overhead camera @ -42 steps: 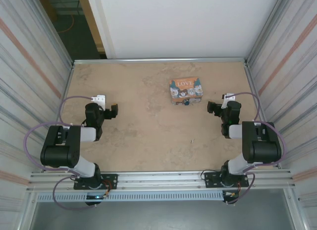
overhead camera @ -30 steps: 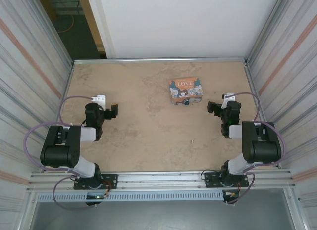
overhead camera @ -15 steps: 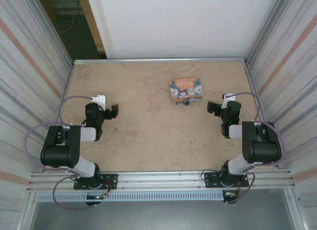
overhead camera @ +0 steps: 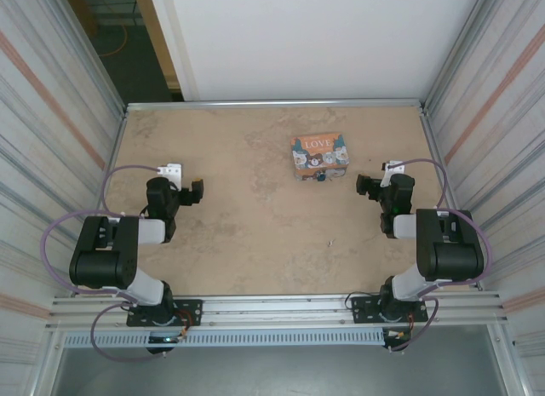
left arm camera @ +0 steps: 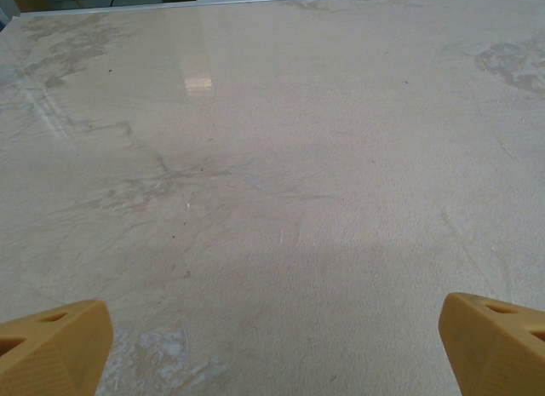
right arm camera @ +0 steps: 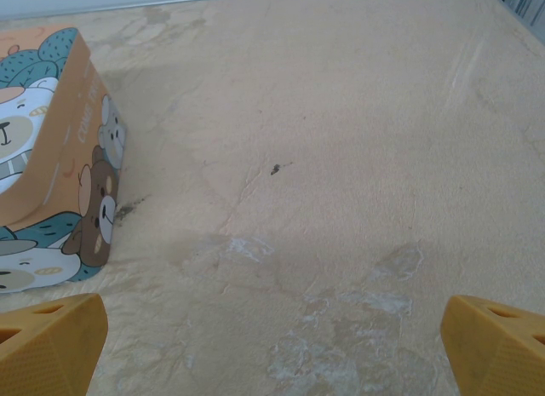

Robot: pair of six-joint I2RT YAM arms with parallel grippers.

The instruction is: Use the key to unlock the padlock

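The room is like a box, with ribbed metal walls at 9 and 3 o'clock and a white wall at 12. The counter is tan like stone, with pale blotches and a little shine.

The left arm sits at 8 o'clock and the right arm at 4. The left jaws and the right jaws are spread wide and hold nothing.

The tin sits at 1 o'clock. The padlock looks like the small dark bit touching the tin's 6 o'clock side, near the right jaws. A tiny speck at 5 o'clock may be the key, but it is too small to tell.

I think the job has not started yet. Next, one arm must find the key and pinch it. It is thin and flat, so the jaws must go low and close gently. The other arm should hold the padlock steady.
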